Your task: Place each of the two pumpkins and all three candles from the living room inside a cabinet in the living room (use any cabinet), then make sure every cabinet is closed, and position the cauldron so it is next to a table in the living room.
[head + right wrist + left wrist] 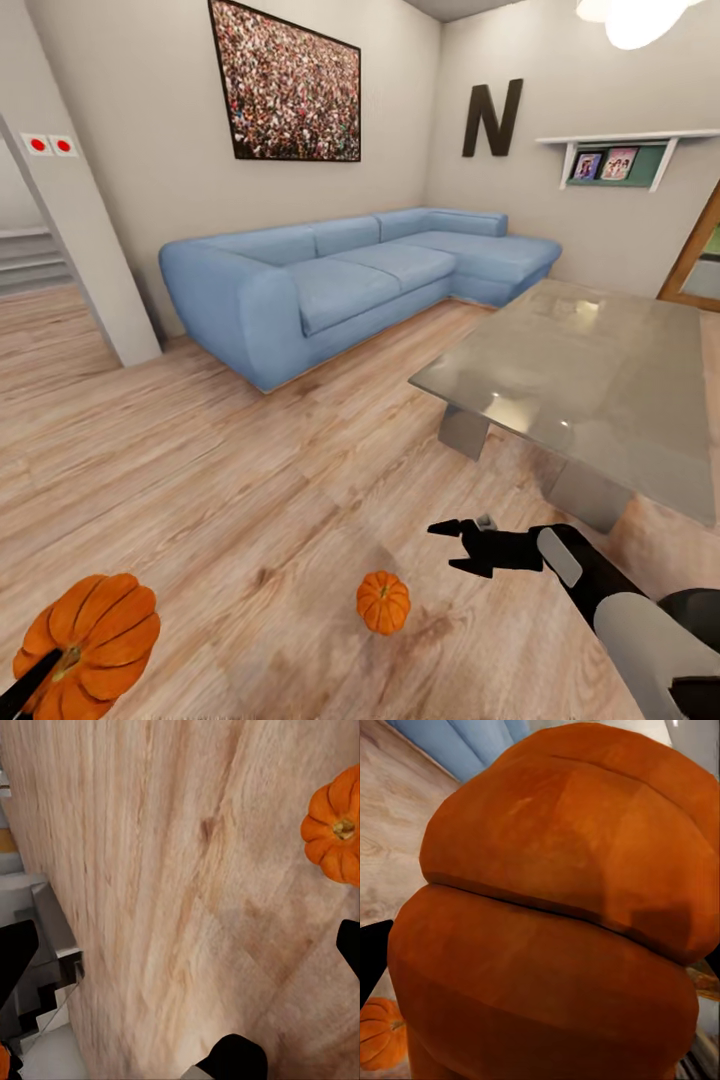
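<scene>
My left gripper (40, 668) is shut on a ribbed bright-orange pumpkin (88, 640), held low at the near left; this pumpkin (562, 907) looms large in the left wrist view. The second pumpkin (383, 602) sits upright on the wood floor in front of me, also seen as the small pumpkin (379, 1031) and the pumpkin (337, 825). My right gripper (447, 546) hangs open above the floor, a little right of and beyond that floor pumpkin, with nothing between its fingers (15, 952). The candles, the cabinet and the cauldron are out of view.
A glass-topped table (600, 380) on grey legs stands to the right, close to my right arm. A blue corner sofa (340, 270) lines the far wall. A white wall pillar (85, 250) stands at the left beside a doorway.
</scene>
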